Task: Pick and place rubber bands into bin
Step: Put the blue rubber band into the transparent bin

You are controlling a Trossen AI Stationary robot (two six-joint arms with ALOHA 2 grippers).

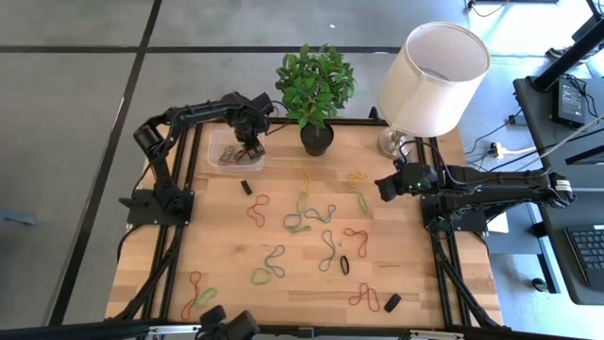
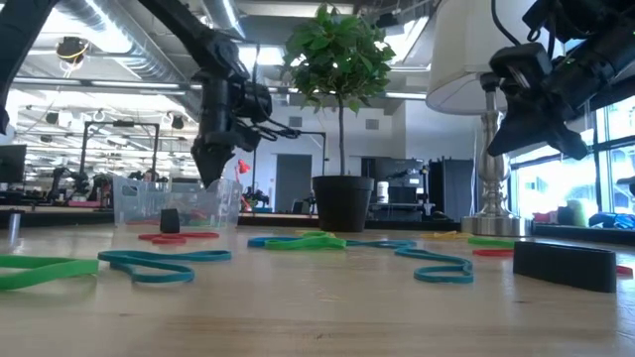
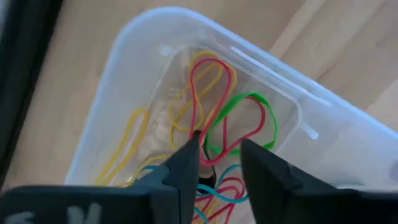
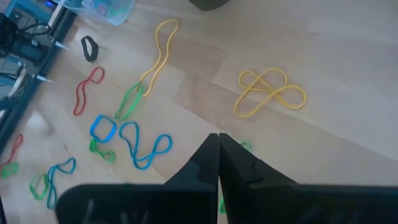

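The clear plastic bin (image 1: pixel 222 156) stands near the table's far left corner. It holds red, green, yellow and blue rubber bands (image 3: pixel 239 121). My left gripper (image 3: pixel 221 152) is open and points down into the bin (image 2: pixel 139 198), its tips just above the bands; it holds nothing. Many more rubber bands (image 1: pixel 302 222) lie scattered flat across the middle of the table. My right gripper (image 4: pixel 218 138) is shut and raised above the table's right part. It is over a green band (image 1: pixel 363 203) and near a yellow band (image 4: pixel 270 93).
A black plant pot (image 1: pixel 317 139) stands just right of the bin. A lamp (image 1: pixel 429 71) stands at the far right corner. Small black rubber bands and a black ring (image 1: pixel 344 264) lie among the other bands. Dark equipment (image 1: pixel 226 326) sits at the near edge.
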